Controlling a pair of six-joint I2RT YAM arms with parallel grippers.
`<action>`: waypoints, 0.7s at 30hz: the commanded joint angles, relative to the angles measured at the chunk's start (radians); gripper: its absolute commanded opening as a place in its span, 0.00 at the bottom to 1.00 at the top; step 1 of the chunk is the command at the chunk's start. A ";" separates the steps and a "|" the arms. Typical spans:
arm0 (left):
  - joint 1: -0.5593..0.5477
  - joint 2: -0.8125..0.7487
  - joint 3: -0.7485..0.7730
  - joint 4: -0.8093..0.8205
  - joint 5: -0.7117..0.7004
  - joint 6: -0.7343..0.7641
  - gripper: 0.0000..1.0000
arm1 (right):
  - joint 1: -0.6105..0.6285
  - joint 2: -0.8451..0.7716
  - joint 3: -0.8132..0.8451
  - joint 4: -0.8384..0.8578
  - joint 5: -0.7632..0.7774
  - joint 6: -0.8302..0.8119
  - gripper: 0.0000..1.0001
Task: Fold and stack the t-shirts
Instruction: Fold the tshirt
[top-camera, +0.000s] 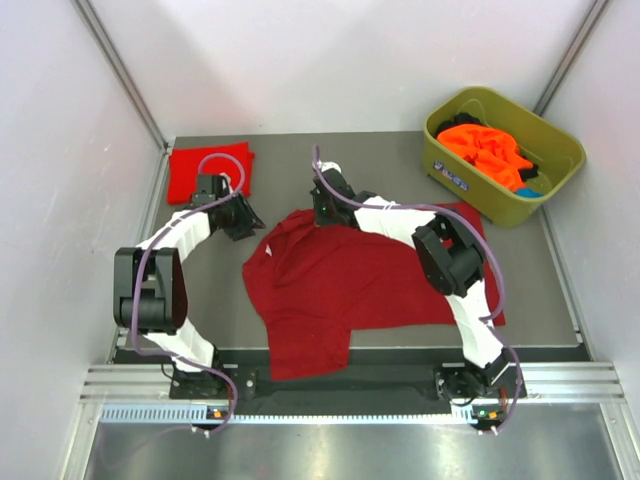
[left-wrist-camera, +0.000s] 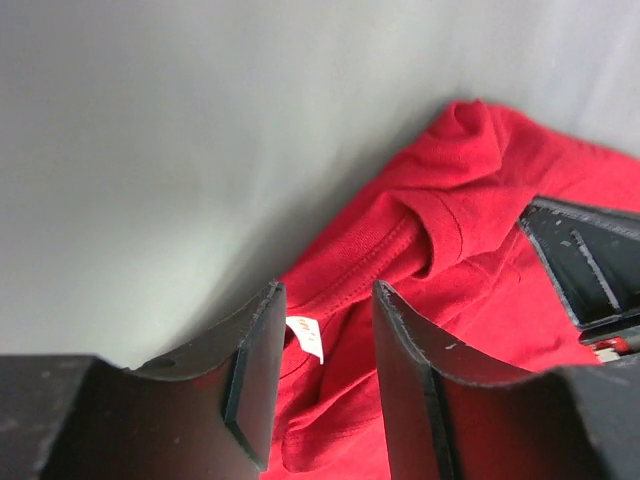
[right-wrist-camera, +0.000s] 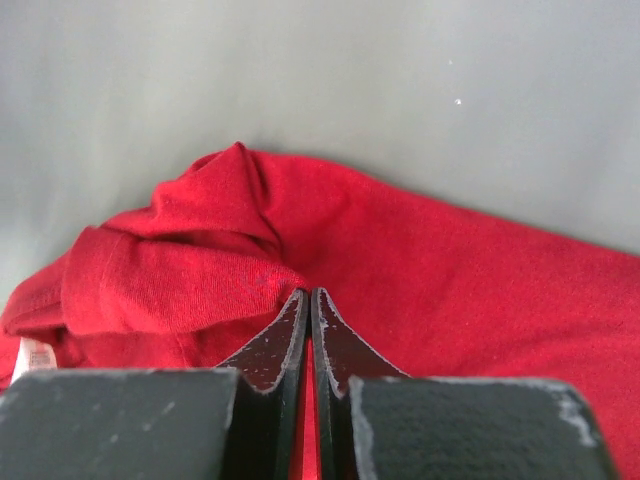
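Note:
A dark crimson t-shirt (top-camera: 340, 285) lies spread and rumpled across the middle of the table. Its collar and white neck label (left-wrist-camera: 305, 338) sit just beyond my left gripper (left-wrist-camera: 327, 290), which is open with nothing between its jaws. In the top view the left gripper (top-camera: 248, 222) hovers at the shirt's back left corner. My right gripper (right-wrist-camera: 308, 292) is shut on a bunched fold of the crimson shirt (right-wrist-camera: 200, 270) at its back edge (top-camera: 322, 208). A brighter red t-shirt (top-camera: 208, 170) lies folded at the back left. Orange, black and blue clothes lie in the tub.
An olive-green plastic tub (top-camera: 560, 160) stands at the back right corner. White walls close in the table on the left, back and right. The right arm (top-camera: 450, 255) reaches over the crimson shirt's right half.

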 joint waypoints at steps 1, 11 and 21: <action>-0.013 0.039 -0.008 0.027 0.084 0.029 0.45 | -0.005 -0.080 0.000 0.047 -0.016 -0.014 0.00; -0.063 0.096 -0.014 0.048 0.070 0.029 0.45 | -0.017 -0.097 -0.052 0.031 -0.006 0.012 0.00; -0.100 0.088 0.075 -0.044 -0.043 0.003 0.43 | -0.021 -0.118 -0.108 0.082 -0.073 -0.023 0.00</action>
